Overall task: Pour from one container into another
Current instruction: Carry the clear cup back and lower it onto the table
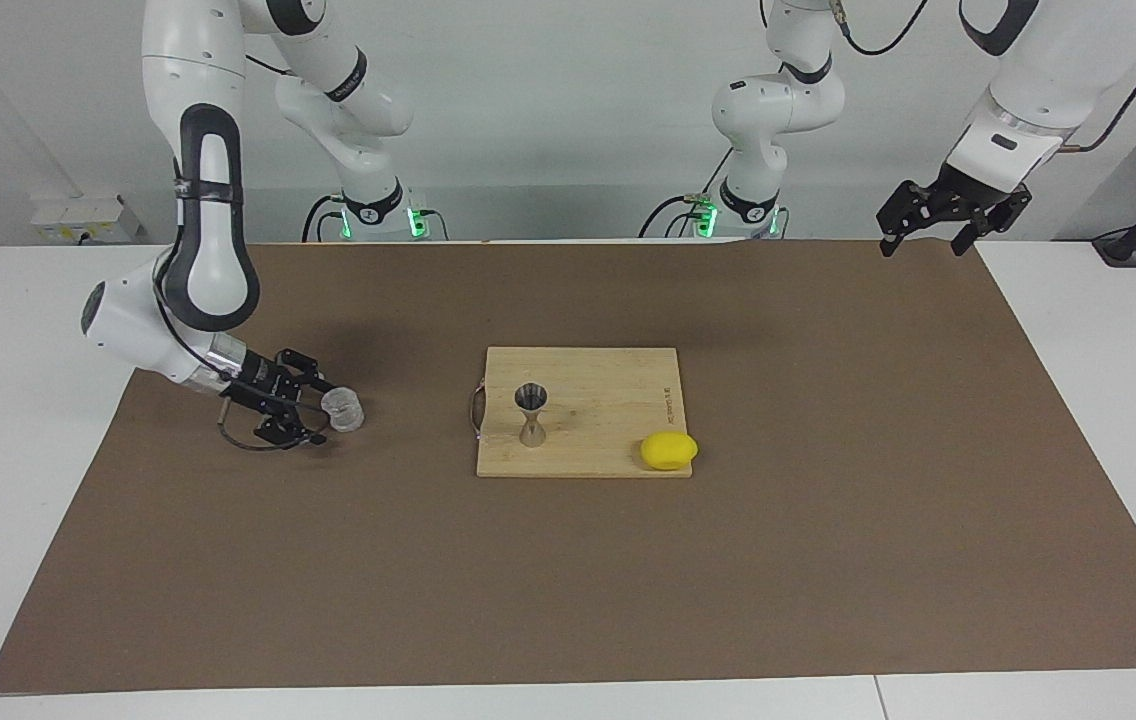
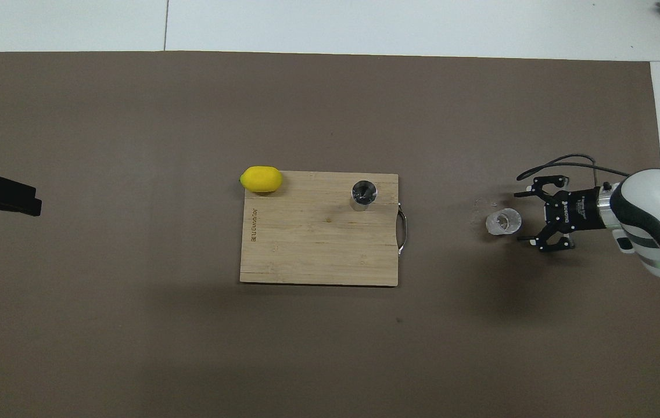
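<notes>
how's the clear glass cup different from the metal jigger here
The glass cup is clear, short and cylindrical; the jigger is opaque silver metal, hourglass-shaped and taller. The cup stands on the brown mat at the right claw, the jigger on the cutting board. Both stand upright.

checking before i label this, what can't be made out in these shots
- Glass cup: contents unreadable in either view; clear wall, too small.
- Right gripper: open beside the cup; contact unclear.
- Jigger: bowl too dark in the overhead view to show liquid.
- Left gripper: cut off by the overhead view's edge.
</notes>
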{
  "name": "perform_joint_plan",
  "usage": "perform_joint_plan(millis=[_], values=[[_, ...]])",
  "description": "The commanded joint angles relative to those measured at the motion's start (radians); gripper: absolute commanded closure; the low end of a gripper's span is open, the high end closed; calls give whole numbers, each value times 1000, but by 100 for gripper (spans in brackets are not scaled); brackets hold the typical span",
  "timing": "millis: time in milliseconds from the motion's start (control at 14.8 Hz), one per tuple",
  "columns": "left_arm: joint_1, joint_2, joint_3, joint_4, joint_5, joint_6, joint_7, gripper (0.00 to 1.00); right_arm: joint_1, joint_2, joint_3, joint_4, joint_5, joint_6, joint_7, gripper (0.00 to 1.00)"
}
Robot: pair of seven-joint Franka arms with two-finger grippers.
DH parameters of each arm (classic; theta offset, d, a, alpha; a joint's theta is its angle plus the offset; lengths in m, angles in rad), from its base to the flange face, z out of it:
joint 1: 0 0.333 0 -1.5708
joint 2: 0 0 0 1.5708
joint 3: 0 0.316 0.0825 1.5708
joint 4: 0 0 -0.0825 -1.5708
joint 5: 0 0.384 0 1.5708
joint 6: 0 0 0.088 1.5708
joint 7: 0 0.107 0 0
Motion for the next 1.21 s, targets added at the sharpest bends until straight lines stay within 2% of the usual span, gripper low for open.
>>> perform_joint_plan(millis=[0, 135, 472, 674, 876, 1146], values=[[10, -22, -4, -18, -9, -8, 7, 0, -26, -76, 4, -18, -81, 9, -23, 1], [10, -22, -4, -18, -9, -8, 7, 0, -10, -128, 14, -10, -204, 0, -29, 1], [10, -22, -4, -18, -7, -8, 7, 0, 152, -217, 16, -5, -440, -26, -206, 1], [10, -22, -4, -18, -9, -8, 7, 0, 252, -265, 16, 27, -583, -40, -220, 1], [10, -22, -4, -18, -9, -8, 7, 0, 304, -268, 18, 137, -677, -123, -264, 1], [10, -22, -4, -18, -9, -8, 7, 0, 289, -243, 18, 310, -741, -239, -543, 1]])
